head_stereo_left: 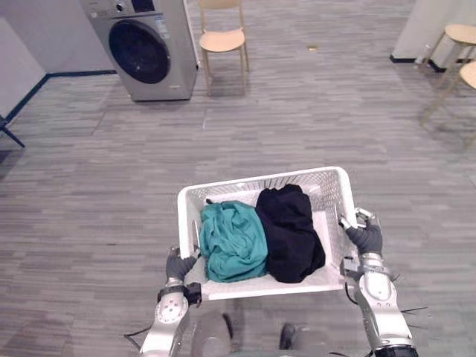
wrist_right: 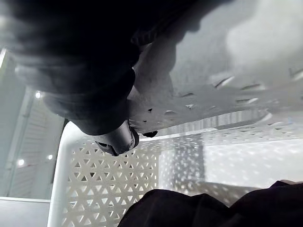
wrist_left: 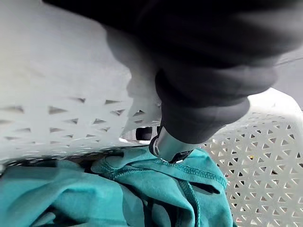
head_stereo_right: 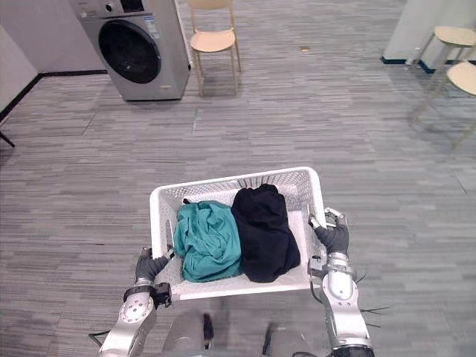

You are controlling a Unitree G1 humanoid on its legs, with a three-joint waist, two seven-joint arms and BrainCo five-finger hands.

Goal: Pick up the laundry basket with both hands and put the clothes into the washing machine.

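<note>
A silver front-loading washing machine [head_stereo_left: 145, 48] stands at the upper left of the frame, with a light wooden chair [head_stereo_left: 222, 39] just to its right. Pale stools [head_stereo_left: 460, 36] sit at the upper right edge. A stretch of grey plank floor [head_stereo_left: 297, 126] lies between the machine and the white laundry basket [head_stereo_left: 260, 181], which is in the lower centre, well apart from the machine.

The eye views show the left hand [head_stereo_left: 178, 264] on the basket's left rim and the right hand [head_stereo_left: 366, 239] on its right rim. The wrist views add the grip itself. The left thumb [wrist_left: 168, 146] hooks over the rim just above the cloth. The right thumb [wrist_right: 118, 137] curls over the opposite rim against the mesh wall. Both hands are clamped on the basket.

Inside the basket, a crumpled teal garment [head_stereo_left: 234, 242] fills the left half. A black garment [head_stereo_left: 291, 234] is bunched against it on the right.
</note>
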